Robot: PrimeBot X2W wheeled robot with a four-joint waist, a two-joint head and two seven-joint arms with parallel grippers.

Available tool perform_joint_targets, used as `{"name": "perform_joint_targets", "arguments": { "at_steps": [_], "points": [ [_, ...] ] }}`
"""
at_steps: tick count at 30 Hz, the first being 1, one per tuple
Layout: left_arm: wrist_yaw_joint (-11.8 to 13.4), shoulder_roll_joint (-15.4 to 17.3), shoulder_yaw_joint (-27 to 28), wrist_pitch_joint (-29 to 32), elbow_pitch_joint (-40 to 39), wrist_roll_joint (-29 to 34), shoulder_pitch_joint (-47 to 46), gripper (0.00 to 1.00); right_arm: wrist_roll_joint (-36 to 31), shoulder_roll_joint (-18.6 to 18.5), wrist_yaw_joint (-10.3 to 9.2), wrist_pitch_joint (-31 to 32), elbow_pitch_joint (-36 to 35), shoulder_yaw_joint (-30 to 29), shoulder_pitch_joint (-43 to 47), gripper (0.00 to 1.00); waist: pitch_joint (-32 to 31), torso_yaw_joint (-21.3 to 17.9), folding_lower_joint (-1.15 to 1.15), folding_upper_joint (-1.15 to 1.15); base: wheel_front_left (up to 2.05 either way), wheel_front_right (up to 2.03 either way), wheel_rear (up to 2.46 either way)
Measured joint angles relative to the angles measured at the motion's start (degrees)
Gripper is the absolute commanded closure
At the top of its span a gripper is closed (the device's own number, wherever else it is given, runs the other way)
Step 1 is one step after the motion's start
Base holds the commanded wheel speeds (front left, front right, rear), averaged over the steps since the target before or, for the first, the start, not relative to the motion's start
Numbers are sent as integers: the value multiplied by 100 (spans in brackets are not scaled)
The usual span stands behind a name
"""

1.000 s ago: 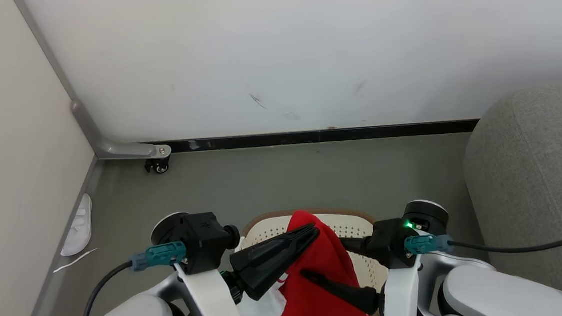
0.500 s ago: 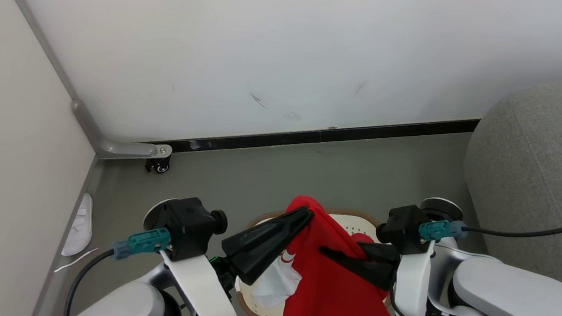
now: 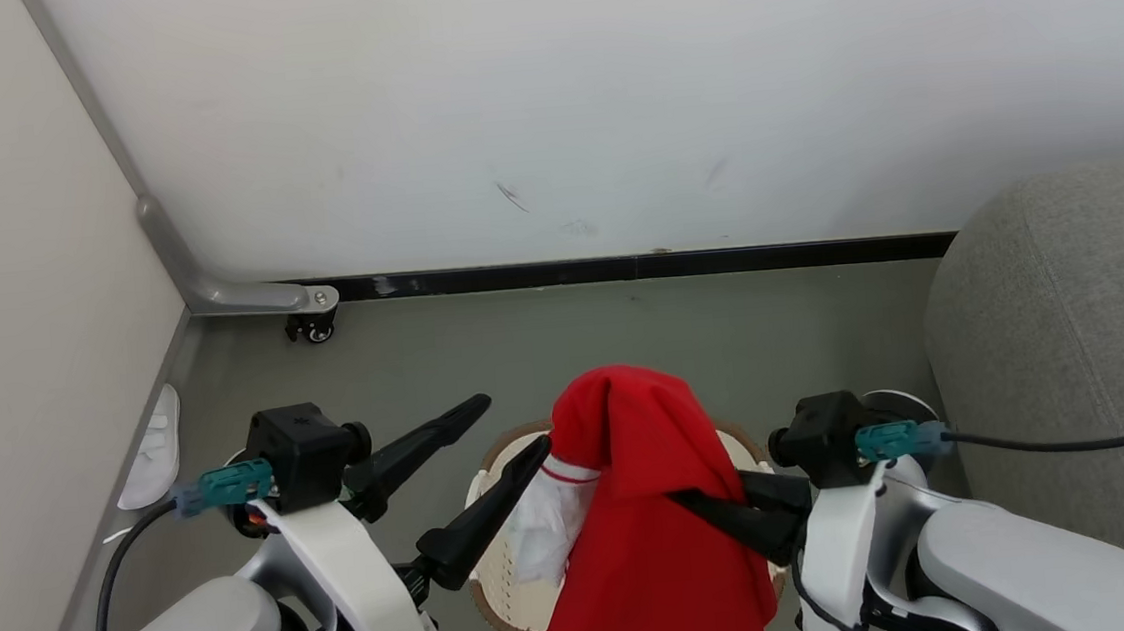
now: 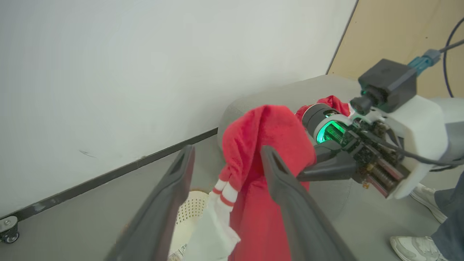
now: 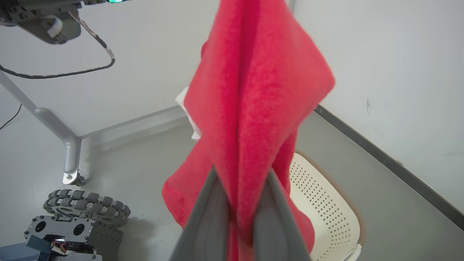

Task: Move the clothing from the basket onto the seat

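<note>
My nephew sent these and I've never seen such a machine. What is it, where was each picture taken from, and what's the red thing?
It is a wheeled robot with two arms, each ending in a two-fingered gripper. One picture looks down from its head; the other two come from cameras on its wrists, looking along the fingers. The right gripper is shut on a red garment, lifted above a cream laundry basket that stands on the grey floor. The left gripper is open beside the garment. A grey sofa stands at the robot's right.
</note>
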Motion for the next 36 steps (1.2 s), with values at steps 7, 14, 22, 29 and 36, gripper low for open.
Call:
{"name": "perform_joint_targets", "arguments": {
  "at_steps": [7, 14, 22, 29, 36],
  "points": [
    [168, -88, 138, -287, 135, -49, 261, 0, 86, -48, 0, -179, 189, -394, 12, 100, 49, -37, 0, 0, 0, 0, 0],
    [345, 9, 137, -336, 145, 37, 337, 0, 127, -52, 0, -339, 376, -732, 37, 100, 98, -81, 0, 0, 0, 0, 0],
    [499, 58, 121, -443, 126, 258, 408, 0, 115, -57, 0, -544, 653, -1251, 269, 100, 157, -170, 0, 0, 0, 0, 0],
    [501, 55, -73, -516, -89, 378, 612, 0, -35, -171, 0, -639, 894, -1804, 387, 100, 201, -312, 0, 0, 0, 0, 0],
    [467, 49, -392, -514, -279, 591, 822, 0, -179, -213, -1, -712, 1017, -2176, 449, 100, 211, -493, 0, 0, 0, 0, 0]
  ]
}}
